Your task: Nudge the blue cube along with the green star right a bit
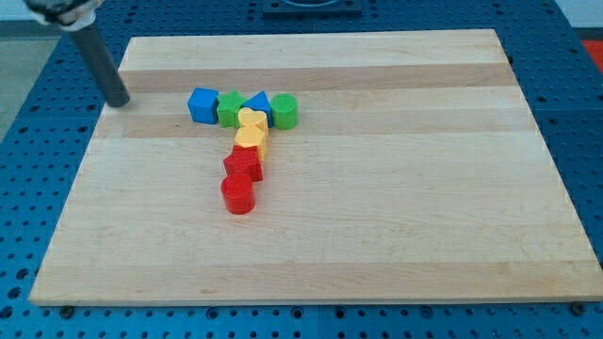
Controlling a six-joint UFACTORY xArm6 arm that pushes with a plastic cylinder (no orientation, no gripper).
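The blue cube [202, 104] sits at the left end of a row near the board's upper middle. The green star [229, 108] touches its right side. Then come a blue triangular block [257, 102] and a green cylinder [285, 110]. Below the row a column runs down: a yellow heart-like block [251, 121], a yellow block [251, 140], a red star-like block [243, 166] and a red cylinder [238, 194]. My tip [119, 101] rests on the board's left edge, well to the left of the blue cube and about level with it.
The wooden board [396, 217] lies on a blue perforated table [28, 141]. The rod slants up from the tip to the view's top left corner.
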